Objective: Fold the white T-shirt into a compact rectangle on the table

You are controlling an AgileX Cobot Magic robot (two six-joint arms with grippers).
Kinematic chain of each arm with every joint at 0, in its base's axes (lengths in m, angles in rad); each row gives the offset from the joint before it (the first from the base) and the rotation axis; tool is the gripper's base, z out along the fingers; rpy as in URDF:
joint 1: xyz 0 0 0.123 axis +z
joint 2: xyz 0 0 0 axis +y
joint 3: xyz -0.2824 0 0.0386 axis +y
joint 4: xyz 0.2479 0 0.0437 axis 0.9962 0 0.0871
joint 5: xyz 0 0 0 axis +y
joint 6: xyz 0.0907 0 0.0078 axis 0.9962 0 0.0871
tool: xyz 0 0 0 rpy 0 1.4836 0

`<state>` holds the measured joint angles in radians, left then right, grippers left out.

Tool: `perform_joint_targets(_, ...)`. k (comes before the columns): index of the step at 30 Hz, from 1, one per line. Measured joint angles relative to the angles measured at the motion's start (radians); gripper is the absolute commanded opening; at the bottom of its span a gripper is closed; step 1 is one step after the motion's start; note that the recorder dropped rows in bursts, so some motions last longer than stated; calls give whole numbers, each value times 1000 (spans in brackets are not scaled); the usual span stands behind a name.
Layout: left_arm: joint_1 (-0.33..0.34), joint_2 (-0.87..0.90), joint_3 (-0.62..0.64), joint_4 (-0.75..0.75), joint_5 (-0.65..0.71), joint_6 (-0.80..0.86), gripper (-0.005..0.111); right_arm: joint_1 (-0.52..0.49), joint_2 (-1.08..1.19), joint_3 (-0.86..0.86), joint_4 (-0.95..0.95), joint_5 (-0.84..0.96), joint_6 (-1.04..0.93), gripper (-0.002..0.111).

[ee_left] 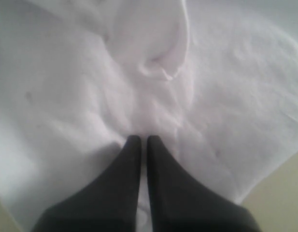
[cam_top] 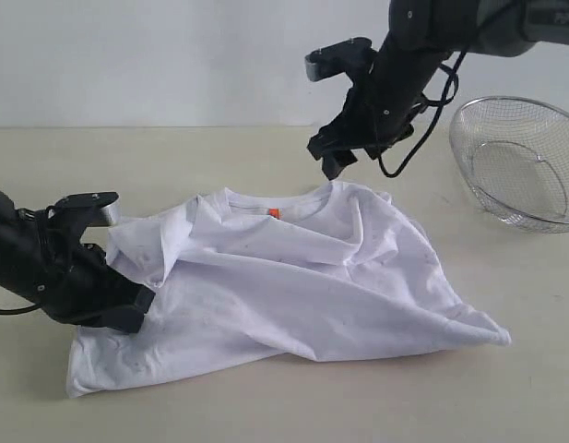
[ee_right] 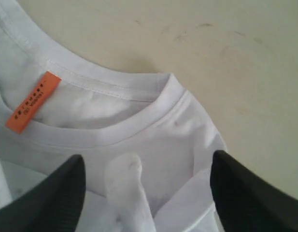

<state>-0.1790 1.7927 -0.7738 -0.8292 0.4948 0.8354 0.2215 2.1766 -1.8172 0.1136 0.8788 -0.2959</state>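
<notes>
The white T-shirt (cam_top: 312,286) lies crumpled on the table (cam_top: 266,148), collar toward the back, with its orange neck tag (cam_top: 274,214) showing. My left gripper (cam_top: 136,309) sits low at the shirt's left side. In the left wrist view its jaws (ee_left: 140,139) are pressed together, with white cloth (ee_left: 211,96) in the thin gap between them. My right gripper (cam_top: 332,159) hovers just above the collar's right end. Seen from the right wrist it (ee_right: 149,157) stands wide open over the collar (ee_right: 163,140) and tag (ee_right: 33,101), with a raised ridge of cloth between its fingers.
A wire mesh basket (cam_top: 519,161) rests tilted at the back right of the table. A pale wall runs behind the table's far edge. Bare tabletop (ee_right: 235,58) lies beyond the collar.
</notes>
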Motion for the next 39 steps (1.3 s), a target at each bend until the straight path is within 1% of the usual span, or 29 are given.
perform_joint_targets(1,0,0,0,0,0,-2,5,0,20,-18,-2,15,2,51)
perform_joint_targets(2,0,0,0,0,0,-2,5,0,39,-32,-2,27,7,43)
perform_joint_targets(3,0,0,0,0,0,-4,5,0,70,-51,-2,54,11,41)
perform_joint_targets(6,0,0,0,2,0,-4,5,0,100,-56,-2,94,13,40)
perform_joint_targets(7,0,0,0,2,0,-4,5,0,104,-58,-2,114,13,38)
perform_joint_targets(10,0,0,0,2,0,-4,5,0,107,-60,-2,139,-2,0)
perform_joint_targets(12,0,0,0,2,0,-4,5,0,107,-64,4,148,-63,0)
perform_joint_targets(15,0,0,0,2,0,-4,5,0,102,-64,23,158,-97,0)
perform_joint_targets(23,0,0,0,2,0,-4,5,0,-58,-64,43,292,-106,0)
perform_joint_targets(27,0,0,0,2,-4,-4,5,0,-135,1,83,315,-111,0)
perform_joint_targets(30,0,0,0,2,-6,-4,5,0,-199,121,140,307,-115,0)
perform_joint_targets(33,0,0,0,2,-6,-4,5,0,-260,276,213,261,-147,0)
perform_joint_targets(39,0,0,0,2,-9,-4,5,0,-332,638,402,155,-294,0)
